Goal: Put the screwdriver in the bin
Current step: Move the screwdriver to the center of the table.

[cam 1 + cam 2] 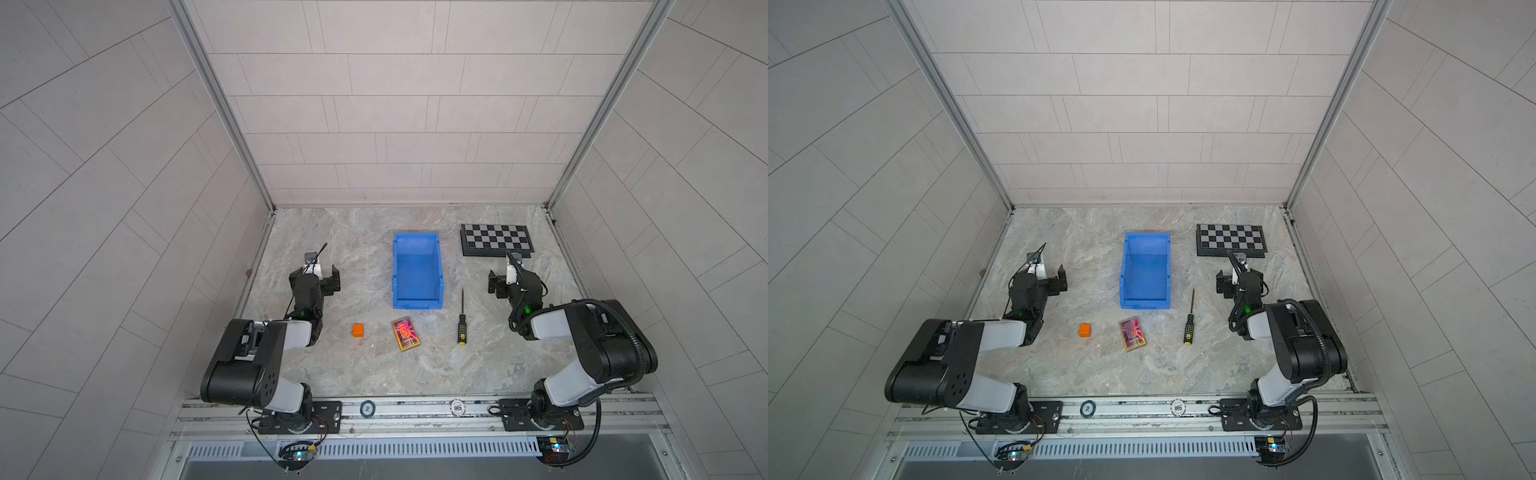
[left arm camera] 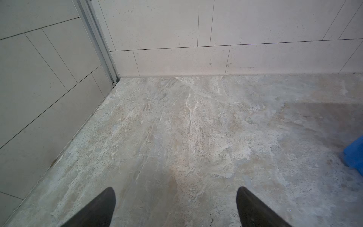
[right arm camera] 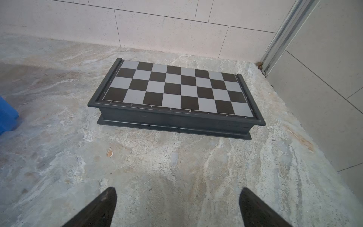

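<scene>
Right gripper (image 3: 177, 191) is seen with jaws spread wide and nothing between them; only bare tabletop shows in the gap. Left gripper (image 2: 175, 190) is likewise parted wide and empty. Both are hung low at 3 and 9 o'clock of the bin (image 1: 417, 304), judged a ready pose that keeps the arms off the objects.

Screwdriver (image 1: 461, 319) is found flat on the table, outside the bin, at about 4 o'clock of it, near the front corner but not touching. Shaft is pointed to 12 o'clock, yellow-capped handle to 6. Right gripper is noted at roughly 2 o'clock of the tool, near but apart, so the pick is judged to fall to that arm (the handle looks a surer hold than the thin shaft). No part of the task is done yet.

Bin is set mid-table, low lip turned to 6 o'clock, towards the arms, which should ease a drop from that side; nothing is seen inside. Checkerboard (image 1: 494, 241) is laid at 2 o'clock of the bin, by the back wall. Orange cube (image 1: 358, 330) and a patterned card box (image 1: 405, 333) are placed at 7 and 6 o'clock.

Table (image 1: 332, 370) is surfaced in a mottled grey-beige stone pattern, flat and matt. Pale tiled panels enclose it on three sides, with aluminium posts at the back corners.
</scene>
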Controlling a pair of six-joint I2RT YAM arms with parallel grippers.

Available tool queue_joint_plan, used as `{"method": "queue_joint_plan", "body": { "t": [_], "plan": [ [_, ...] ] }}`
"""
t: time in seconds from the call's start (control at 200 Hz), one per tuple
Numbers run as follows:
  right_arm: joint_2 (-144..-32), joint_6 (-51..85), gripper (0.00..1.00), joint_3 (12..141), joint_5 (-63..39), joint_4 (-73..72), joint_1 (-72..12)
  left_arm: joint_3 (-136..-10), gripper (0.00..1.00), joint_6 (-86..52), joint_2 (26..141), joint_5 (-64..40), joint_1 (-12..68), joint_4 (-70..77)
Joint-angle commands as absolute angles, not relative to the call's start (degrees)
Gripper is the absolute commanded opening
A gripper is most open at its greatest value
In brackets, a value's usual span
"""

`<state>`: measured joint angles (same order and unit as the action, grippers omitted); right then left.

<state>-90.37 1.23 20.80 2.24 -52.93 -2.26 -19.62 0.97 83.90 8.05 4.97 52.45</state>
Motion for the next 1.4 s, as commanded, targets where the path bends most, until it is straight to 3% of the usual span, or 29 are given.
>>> {"method": "queue_joint_plan", "body": {
  "t": [0.0, 1.397],
  "plan": [
    [-90.9, 0.1, 0.99, 21.5, 2.8, -54.5, -2.6, -21.0, 1.0, 1.3, 84.4, 8.6, 5.2, 54.0],
    [-90.8, 0.6, 0.99, 22.1, 2.6, -53.5, -1.9, -19.9, 1.0, 0.8, 83.3, 7.9, 3.9, 54.7]
  ]
}}
